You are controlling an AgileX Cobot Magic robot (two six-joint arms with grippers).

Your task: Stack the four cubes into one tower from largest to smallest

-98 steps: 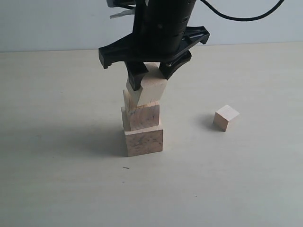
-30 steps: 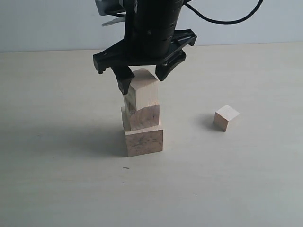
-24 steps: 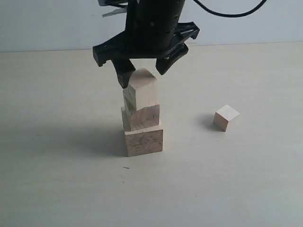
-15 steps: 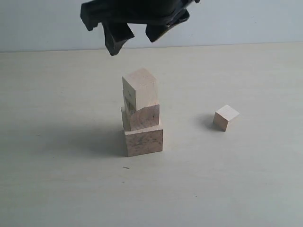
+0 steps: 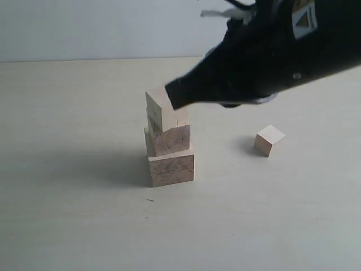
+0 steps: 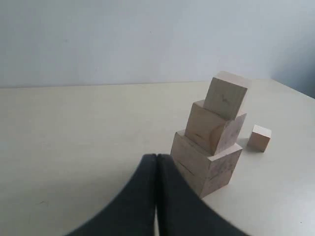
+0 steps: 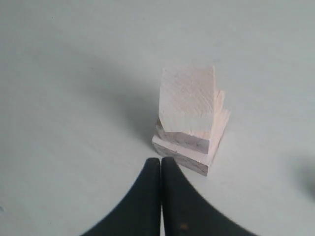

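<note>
Lifted clear of the tower [image 5: 169, 142], right end effector [image 7: 160, 167] hovers above, pressed together.

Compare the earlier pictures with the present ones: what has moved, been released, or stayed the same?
The right fingers let go of the third cube, once tilted, now resting on the two lower cubes, then lifted away and closed empty. Those two and the smallest cube on the table did not move.

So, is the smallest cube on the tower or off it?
Off. The smallest cube sits alone on the table, apart from the tower, which stands only three high.
</note>
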